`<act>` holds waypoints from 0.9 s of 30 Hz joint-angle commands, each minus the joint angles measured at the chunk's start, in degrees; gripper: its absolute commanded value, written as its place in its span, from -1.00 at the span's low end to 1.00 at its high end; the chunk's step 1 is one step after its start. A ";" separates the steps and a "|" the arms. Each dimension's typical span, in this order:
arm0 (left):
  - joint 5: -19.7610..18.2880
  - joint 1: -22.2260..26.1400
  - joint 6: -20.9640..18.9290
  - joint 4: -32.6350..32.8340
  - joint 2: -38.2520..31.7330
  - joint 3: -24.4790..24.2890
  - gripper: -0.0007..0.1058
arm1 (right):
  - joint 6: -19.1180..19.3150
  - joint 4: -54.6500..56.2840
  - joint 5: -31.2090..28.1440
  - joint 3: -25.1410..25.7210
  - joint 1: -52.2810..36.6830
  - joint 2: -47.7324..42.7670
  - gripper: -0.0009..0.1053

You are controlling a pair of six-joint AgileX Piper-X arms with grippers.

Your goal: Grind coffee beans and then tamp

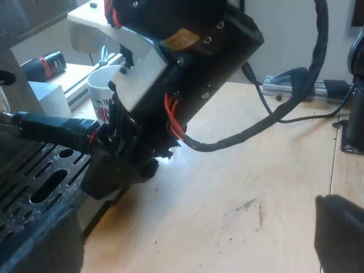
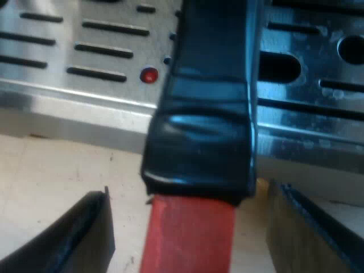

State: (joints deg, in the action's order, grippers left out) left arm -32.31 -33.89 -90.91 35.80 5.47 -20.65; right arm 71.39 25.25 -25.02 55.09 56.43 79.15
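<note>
The metal holder with the long dark handle that ends in red sticks out at the front of the espresso machine, over its shiny metal tray with slots. My right gripper is spread wide, with one black finger on each side of the red end. As far as I can see, it is not touching it. I think the holder is hard and heavy and will not bend. The black part looks smooth, so it may slip. The best place to squeeze is the handle, near where black meets red. A white mug with red letters stands near. My left gripper hangs over the wooden table. I cannot tell how it is set.
</note>
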 commanded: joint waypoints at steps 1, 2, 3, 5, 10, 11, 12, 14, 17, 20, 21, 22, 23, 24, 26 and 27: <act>0.42 -0.09 -0.52 -0.43 -0.35 -0.32 0.59 | 0.84 -0.63 -0.12 0.05 -0.28 -0.10 0.16; 0.42 -0.09 -0.52 -0.43 -0.35 -0.32 0.59 | 0.84 -0.63 -0.12 0.05 -0.28 -0.10 0.15; 0.42 -0.09 -0.52 -0.43 -0.35 -0.32 0.59 | 0.84 -0.63 -0.12 0.05 -0.28 -0.10 0.14; 0.42 -0.09 -0.52 -0.43 -0.35 -0.32 0.59 | 0.84 -0.63 -0.12 0.05 -0.28 -0.10 -0.01; 0.42 -0.09 -0.52 -0.43 -0.35 -0.32 0.59 | 0.84 -0.37 -0.12 0.05 -0.28 -0.10 -0.54; 0.42 -0.09 -0.52 -0.43 -0.35 -0.32 0.59 | 0.84 -0.37 -0.12 0.05 -0.28 -0.10 -0.68; 0.42 -0.09 -0.52 -0.43 -0.35 -0.32 0.59 | 0.84 -0.37 -0.12 0.05 -0.28 -0.10 -0.78; 0.42 -0.09 -0.52 -0.43 -0.35 -0.32 0.59 | 0.84 -0.37 0.08 0.05 -0.28 -0.10 -0.98; 0.42 -0.09 -0.52 -0.38 -0.35 -0.32 0.59 | 0.84 -0.37 0.06 0.05 -0.14 -0.10 -0.98; 0.42 -0.09 -0.52 -0.24 -0.35 -0.32 0.59 | 0.84 -0.37 0.06 0.05 0.22 -0.33 -0.98; 0.42 -0.09 -0.52 -0.21 -0.35 -0.32 0.59 | 0.84 -0.37 0.06 0.05 0.30 -0.34 -0.98; 0.42 -0.09 -0.52 -0.10 -0.35 -0.32 0.59 | 0.84 -0.37 -1.31 0.05 0.97 -0.47 -0.98; 0.42 -0.09 -0.52 -0.10 -0.35 -0.32 0.59 | 0.84 -0.37 -2.24 0.05 1.78 -0.67 -0.98; 0.42 -0.09 -0.52 -0.10 -0.35 -0.32 0.59 | 0.84 -0.22 -2.73 0.05 2.17 -0.67 -0.98; 0.42 -0.09 -0.52 -0.10 -0.35 -0.32 0.59 | 0.84 0.06 -3.41 0.05 3.08 -0.81 -0.98; 0.42 -0.09 -0.52 -0.10 -0.35 -0.32 0.59 | 0.84 0.28 -3.49 0.05 3.39 -0.82 -0.98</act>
State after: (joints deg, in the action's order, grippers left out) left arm -32.31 -33.89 -90.91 35.80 5.47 -20.65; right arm 70.19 26.07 -30.33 54.88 58.99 79.01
